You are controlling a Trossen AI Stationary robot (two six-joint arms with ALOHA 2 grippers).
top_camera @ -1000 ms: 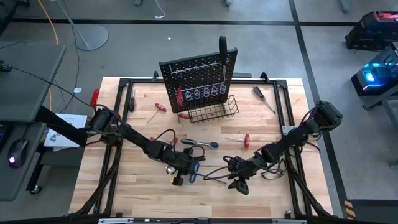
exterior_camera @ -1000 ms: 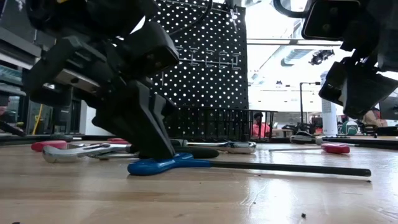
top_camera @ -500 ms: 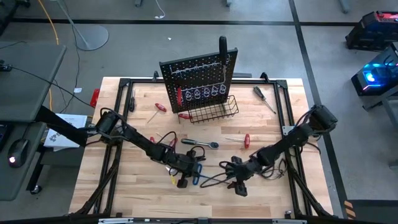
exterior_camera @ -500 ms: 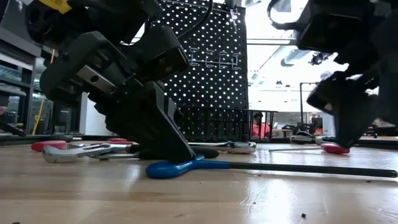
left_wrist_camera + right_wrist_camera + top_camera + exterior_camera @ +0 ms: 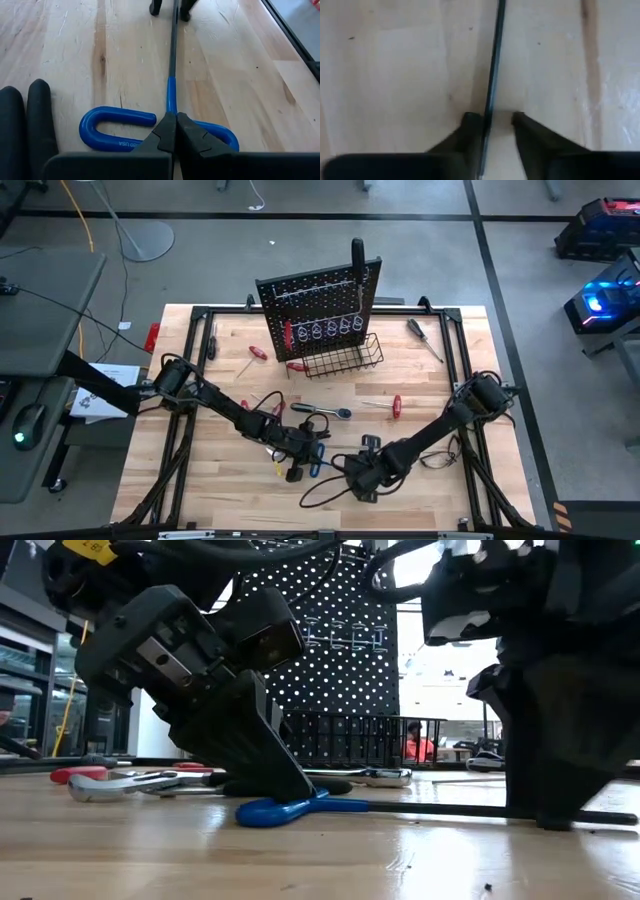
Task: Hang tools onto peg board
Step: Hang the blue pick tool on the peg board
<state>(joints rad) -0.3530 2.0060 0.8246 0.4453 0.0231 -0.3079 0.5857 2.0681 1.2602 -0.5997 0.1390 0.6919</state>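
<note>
A blue T-shaped hex key (image 5: 170, 107) lies flat on the wooden table near its front middle, its black shaft (image 5: 450, 808) pointing toward the table's right. My left gripper (image 5: 175, 131) is shut, with its tips on the blue handle (image 5: 285, 809). My right gripper (image 5: 492, 120) points down over the shaft with one finger on each side and a gap between them. It also shows in the high view (image 5: 362, 480). The black peg board (image 5: 320, 305) stands upright at the far middle of the table. My left gripper presses its shut fingertips down on the middle of the blue handle (image 5: 171, 111), where the shaft joins it. The fingers slant down from the table's left and lie along the shaft. The key lies flat on the table. My right gripper stands astride the shaft (image 5: 490, 100); whether a finger touches it, I cannot tell.
A silver wrench (image 5: 322, 411) and red-handled screwdrivers (image 5: 395, 405) (image 5: 258, 352) lie between the key and the board. A black-handled screwdriver (image 5: 420, 335) lies at the far right. A wire basket (image 5: 348, 358) hangs on the board's front. Black cables (image 5: 325, 485) loop near the right gripper.
My right gripper has gone toward the table's left and down, tipping until it points down over the hex key's shaft. My left gripper has sunk slightly and rolled, and the hex key has slid a little toward the table's right under it.
</note>
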